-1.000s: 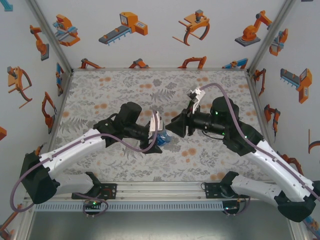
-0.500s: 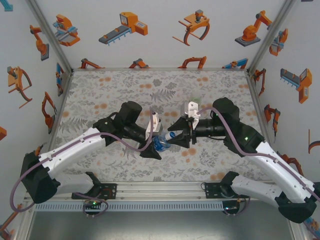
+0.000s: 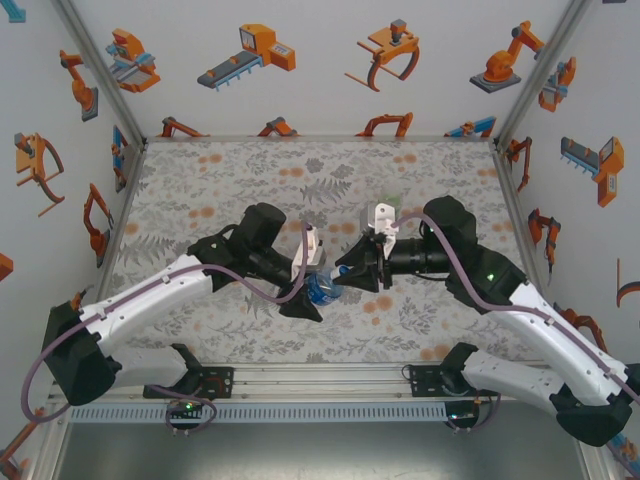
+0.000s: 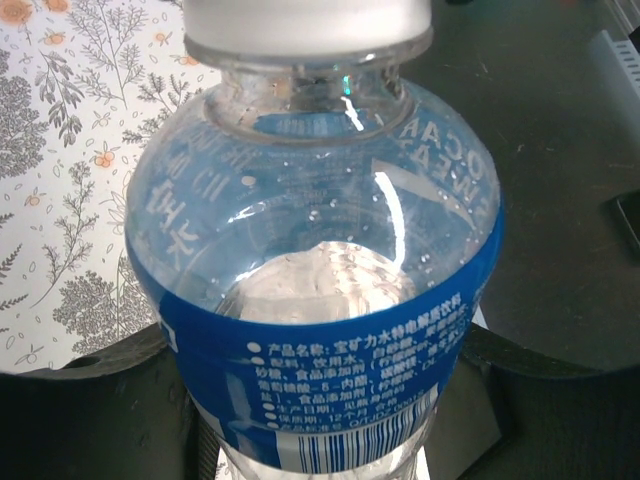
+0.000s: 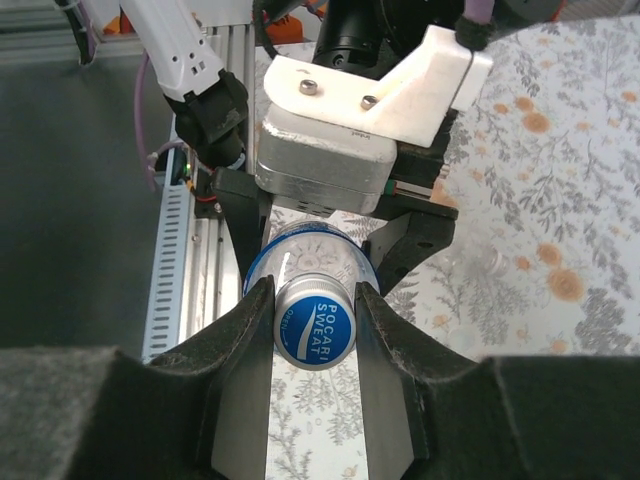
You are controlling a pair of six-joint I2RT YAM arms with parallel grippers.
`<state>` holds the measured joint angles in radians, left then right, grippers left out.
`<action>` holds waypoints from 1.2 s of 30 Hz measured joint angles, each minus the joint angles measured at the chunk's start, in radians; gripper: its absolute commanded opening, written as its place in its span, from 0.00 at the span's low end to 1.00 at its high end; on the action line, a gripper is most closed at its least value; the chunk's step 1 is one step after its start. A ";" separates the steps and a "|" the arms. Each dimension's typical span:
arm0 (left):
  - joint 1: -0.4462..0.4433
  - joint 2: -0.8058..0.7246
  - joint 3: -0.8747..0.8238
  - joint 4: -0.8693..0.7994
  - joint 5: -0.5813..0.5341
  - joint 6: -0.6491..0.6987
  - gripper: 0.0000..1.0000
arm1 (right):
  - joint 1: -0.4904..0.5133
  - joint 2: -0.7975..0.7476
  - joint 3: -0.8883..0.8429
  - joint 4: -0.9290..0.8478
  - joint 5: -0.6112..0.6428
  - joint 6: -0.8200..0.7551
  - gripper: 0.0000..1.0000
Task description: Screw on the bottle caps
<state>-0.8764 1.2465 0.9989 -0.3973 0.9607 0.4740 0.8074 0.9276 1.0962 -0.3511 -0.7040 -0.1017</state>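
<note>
Toward the table's front edge, left gripper grasps blue-label bottle. Right gripper pinches its cap, already on the neck and probably mid-tightening. Other 2 bottles: cannot tell.

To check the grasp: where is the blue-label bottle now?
In the top view, the blue-label bottle is near the middle of the table, held by the left pincer, its cap gripped by the right pincer.

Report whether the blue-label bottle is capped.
On: the cap sits on the neck of the bottle, gripped by the right gripper. How tight, cannot tell.
</note>
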 measured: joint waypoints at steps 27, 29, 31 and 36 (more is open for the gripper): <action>-0.046 0.053 -0.039 0.182 -0.666 -0.106 0.00 | -0.008 0.139 -0.020 -0.064 0.712 1.074 0.00; -0.046 0.053 -0.040 0.182 -0.673 -0.106 0.00 | -0.008 0.145 -0.016 -0.064 0.714 1.075 0.00; -0.046 0.051 -0.040 0.182 -0.673 -0.107 0.00 | -0.008 0.145 -0.014 -0.064 0.713 1.072 0.03; -0.047 0.041 -0.040 0.183 -0.643 -0.106 0.00 | -0.008 0.127 -0.008 -0.060 0.678 0.979 0.36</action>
<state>-0.9234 1.2877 0.9585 -0.2146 0.3176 0.3683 0.7998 1.0546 1.0882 -0.4107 -0.0257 0.8772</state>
